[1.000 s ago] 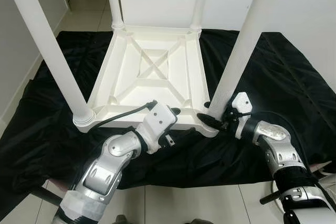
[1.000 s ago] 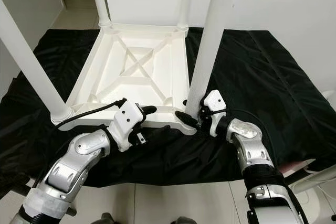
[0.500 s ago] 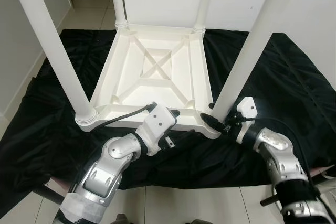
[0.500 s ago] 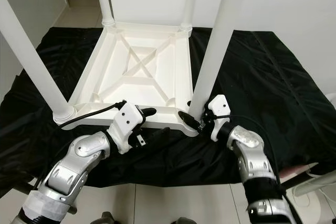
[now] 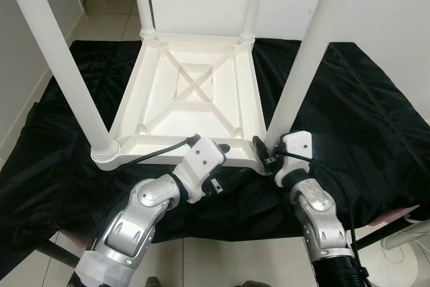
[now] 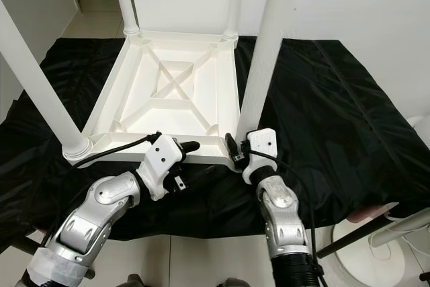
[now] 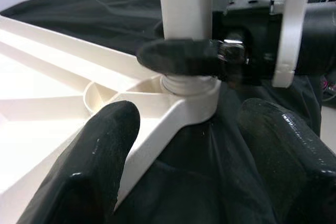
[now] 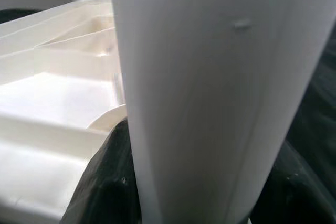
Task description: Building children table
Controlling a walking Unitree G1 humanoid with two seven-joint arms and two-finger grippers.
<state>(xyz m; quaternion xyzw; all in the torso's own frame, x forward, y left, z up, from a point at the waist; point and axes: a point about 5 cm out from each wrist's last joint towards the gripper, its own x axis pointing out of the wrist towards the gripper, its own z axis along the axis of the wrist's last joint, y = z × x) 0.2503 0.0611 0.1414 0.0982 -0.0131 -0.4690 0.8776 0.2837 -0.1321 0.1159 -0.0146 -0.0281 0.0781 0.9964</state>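
A small white plastic table (image 5: 195,92) is seen upside down on a black cloth (image 5: 363,99) in the middle of the frame, with its four round white legs pointing up. The near right leg (image 5: 306,65) is gripped low down, right by its socket, by the right gripper (image 5: 263,152), whose black fingers (image 7: 184,59) are closed around it. The left gripper (image 5: 218,149) is held at the near edge of the table, in the lower middle of the frame. Its two black fingers (image 7: 100,150) are spread wide, with the table's corner between them, and nothing is held. A pale tiled floor (image 5: 107,11) is seen at the upper left.
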